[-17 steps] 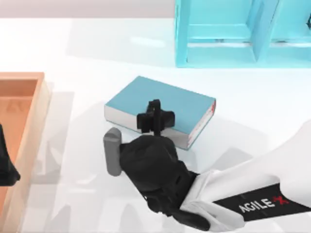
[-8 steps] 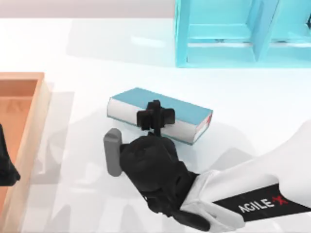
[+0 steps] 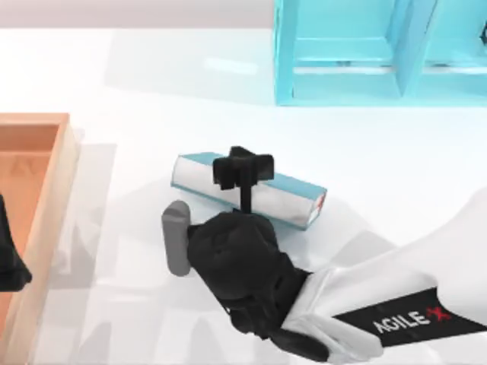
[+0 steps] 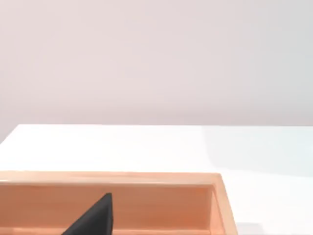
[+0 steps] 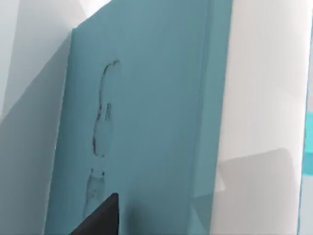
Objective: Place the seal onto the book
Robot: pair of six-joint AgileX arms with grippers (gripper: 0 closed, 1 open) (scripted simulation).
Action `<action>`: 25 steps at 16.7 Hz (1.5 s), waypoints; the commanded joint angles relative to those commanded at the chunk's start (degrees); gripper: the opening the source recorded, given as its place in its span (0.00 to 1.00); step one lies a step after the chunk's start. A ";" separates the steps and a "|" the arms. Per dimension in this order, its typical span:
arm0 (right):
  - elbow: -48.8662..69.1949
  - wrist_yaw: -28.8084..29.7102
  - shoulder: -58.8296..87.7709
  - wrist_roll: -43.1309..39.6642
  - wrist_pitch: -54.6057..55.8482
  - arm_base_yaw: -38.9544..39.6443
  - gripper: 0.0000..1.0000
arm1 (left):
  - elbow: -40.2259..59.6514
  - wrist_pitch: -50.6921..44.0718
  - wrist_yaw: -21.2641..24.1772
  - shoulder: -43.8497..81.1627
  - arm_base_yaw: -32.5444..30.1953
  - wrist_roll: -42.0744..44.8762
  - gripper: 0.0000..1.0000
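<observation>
The teal-blue book (image 3: 196,179) lies at the table's middle, tipped so that its white page edges face up and only a thin strip of cover shows. My right gripper (image 3: 242,169) hangs right over the book's middle, its black body covering part of it. The right wrist view looks closely at the teal cover (image 5: 146,122), which bears a faint dark mark. The seal is hidden. My left gripper (image 3: 9,262) stays parked at the left edge, over the wooden tray.
A wooden tray (image 3: 47,190) stands along the left side, also seen in the left wrist view (image 4: 146,205). A light-blue shelf unit (image 3: 365,53) stands at the back right. The right arm's white forearm (image 3: 396,312) crosses the front right corner.
The book has tipped steeply: its cover has narrowed to a strip and its page edges show more. The right gripper has shifted a little toward the back. The left arm is still.
</observation>
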 joint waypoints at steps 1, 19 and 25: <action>0.00 0.00 0.00 0.00 0.00 0.00 1.00 | 0.00 0.00 0.00 0.00 0.00 0.00 1.00; -4.37 18.83 -9.94 30.70 -33.18 23.91 1.00 | 0.00 0.00 0.00 0.00 0.00 0.00 1.00; -4.76 18.12 -10.36 30.92 -33.16 23.14 1.00 | 0.00 0.00 0.00 0.00 0.00 0.00 1.00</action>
